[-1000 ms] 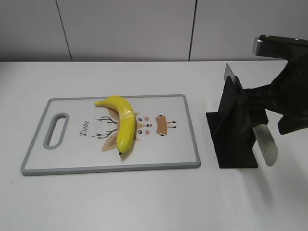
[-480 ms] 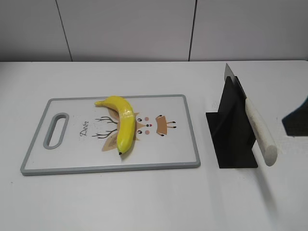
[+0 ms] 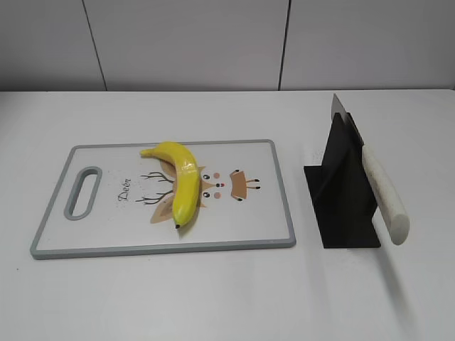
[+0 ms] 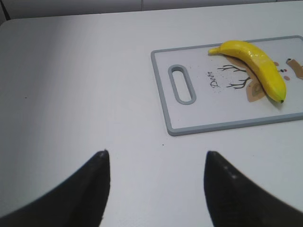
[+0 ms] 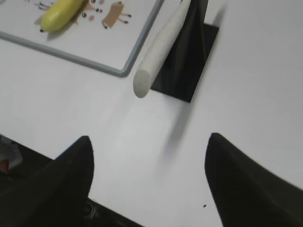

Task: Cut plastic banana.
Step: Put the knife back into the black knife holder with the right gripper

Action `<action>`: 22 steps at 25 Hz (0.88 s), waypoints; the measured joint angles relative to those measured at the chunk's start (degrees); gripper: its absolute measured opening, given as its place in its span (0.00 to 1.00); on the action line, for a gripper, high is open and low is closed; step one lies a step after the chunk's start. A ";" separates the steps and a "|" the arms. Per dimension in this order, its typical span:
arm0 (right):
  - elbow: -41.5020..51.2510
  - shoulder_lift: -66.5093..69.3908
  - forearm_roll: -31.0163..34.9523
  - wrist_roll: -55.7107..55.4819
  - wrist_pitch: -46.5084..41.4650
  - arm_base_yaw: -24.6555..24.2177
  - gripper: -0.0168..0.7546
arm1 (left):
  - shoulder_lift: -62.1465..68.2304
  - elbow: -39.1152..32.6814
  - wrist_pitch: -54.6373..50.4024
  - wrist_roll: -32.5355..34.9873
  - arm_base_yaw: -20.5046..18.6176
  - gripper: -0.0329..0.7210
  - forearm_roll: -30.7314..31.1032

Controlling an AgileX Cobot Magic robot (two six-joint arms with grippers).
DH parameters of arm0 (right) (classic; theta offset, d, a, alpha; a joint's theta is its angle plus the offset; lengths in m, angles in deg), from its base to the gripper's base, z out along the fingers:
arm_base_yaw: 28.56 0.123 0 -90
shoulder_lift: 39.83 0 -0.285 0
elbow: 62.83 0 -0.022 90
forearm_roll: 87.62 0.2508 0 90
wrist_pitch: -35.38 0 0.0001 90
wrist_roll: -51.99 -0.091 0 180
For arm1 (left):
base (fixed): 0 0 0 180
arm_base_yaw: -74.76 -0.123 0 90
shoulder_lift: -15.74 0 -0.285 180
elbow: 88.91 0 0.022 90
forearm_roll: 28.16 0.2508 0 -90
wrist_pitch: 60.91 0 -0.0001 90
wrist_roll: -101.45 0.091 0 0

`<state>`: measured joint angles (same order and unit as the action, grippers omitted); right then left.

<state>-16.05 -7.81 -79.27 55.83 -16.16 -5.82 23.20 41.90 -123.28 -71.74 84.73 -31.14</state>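
Observation:
The plastic banana point(image 3: 180, 182) lies whole on the white cutting board point(image 3: 106, 227), dark tip toward the front edge. It also shows in the left wrist view point(image 4: 255, 67) and the right wrist view point(image 5: 61, 14). A knife with a white handle point(image 3: 386, 195) rests in a black stand point(image 3: 341, 192) right of the board; the handle shows in the right wrist view point(image 5: 161, 47). My left gripper point(image 4: 155, 163) is open and empty over bare table, left of the board. My right gripper point(image 5: 149, 144) is open and empty, near the front of the knife handle. Neither arm shows in the exterior view.
The board point(image 4: 227, 124) has a grey rim and a handle slot point(image 3: 83, 192) at its left end. The table's near edge point(image 5: 28, 151) runs close under the right gripper. A wall stands behind the table.
My right arm has drawn back from the knife and stand and left the exterior view to the right. The knife stays in the stand. Banana and board have not moved.

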 joint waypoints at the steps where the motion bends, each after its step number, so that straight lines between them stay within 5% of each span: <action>1: 0.00 -2.30 0.00 0.00 -0.08 0.00 0.75 | 0.00 0.00 0.00 0.00 0.00 0.82 0.00; 11: 0.06 -14.24 -1.82 0.14 -9.13 0.00 0.75 | 0.00 0.00 0.00 0.00 0.00 0.82 0.00; 22: 0.80 -16.30 -2.38 0.14 -7.96 0.00 0.74 | 0.00 0.00 0.00 0.00 0.00 0.82 0.00</action>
<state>-15.25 -24.11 -81.65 55.96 -24.12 -5.82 23.20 41.90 -123.28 -71.74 84.73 -31.14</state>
